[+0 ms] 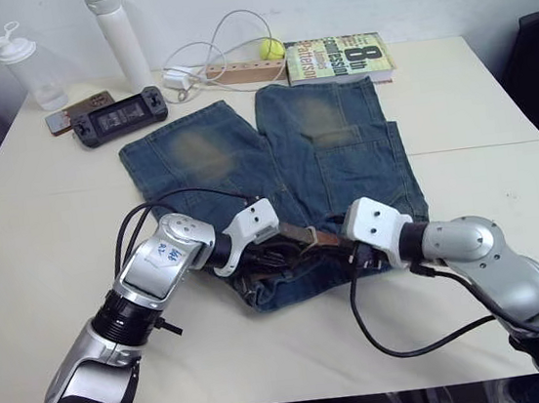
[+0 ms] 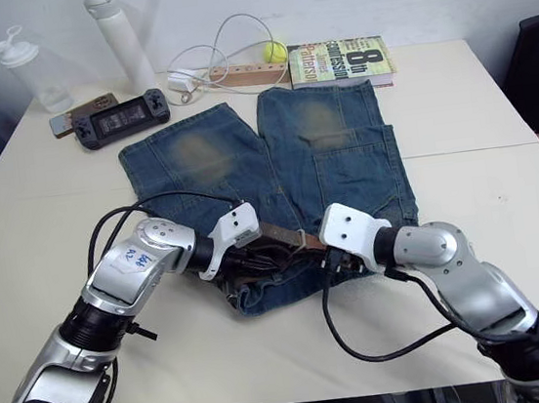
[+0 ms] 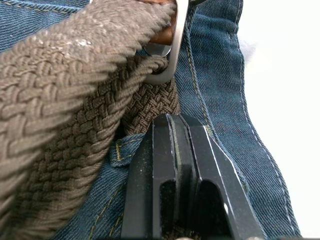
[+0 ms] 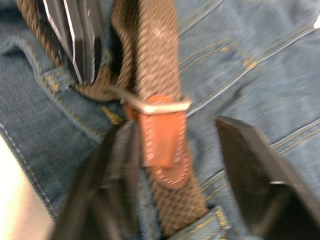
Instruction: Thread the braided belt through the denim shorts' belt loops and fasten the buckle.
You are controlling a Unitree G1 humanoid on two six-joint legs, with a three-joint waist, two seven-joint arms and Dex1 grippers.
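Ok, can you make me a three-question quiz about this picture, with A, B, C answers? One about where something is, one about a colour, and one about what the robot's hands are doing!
1. Where is the tennis ball?
A. At the table's far edge, beside the book
B. On the denim shorts
C. In a gripper

2. What colour is the leather tab by the buckle on the braided belt?
A. Blue
B. Orange-brown
C. White

3. What is the right gripper doing?
A. Squeezed shut on the book
B. Holding a bottle
C. Open, one finger on each side of the belt

Answers: 1 A, the ball sits next to the book, just beyond the shorts. 2 B, the right wrist view shows an orange-brown stitched tab. 3 C, its fingers stand apart around the strap.
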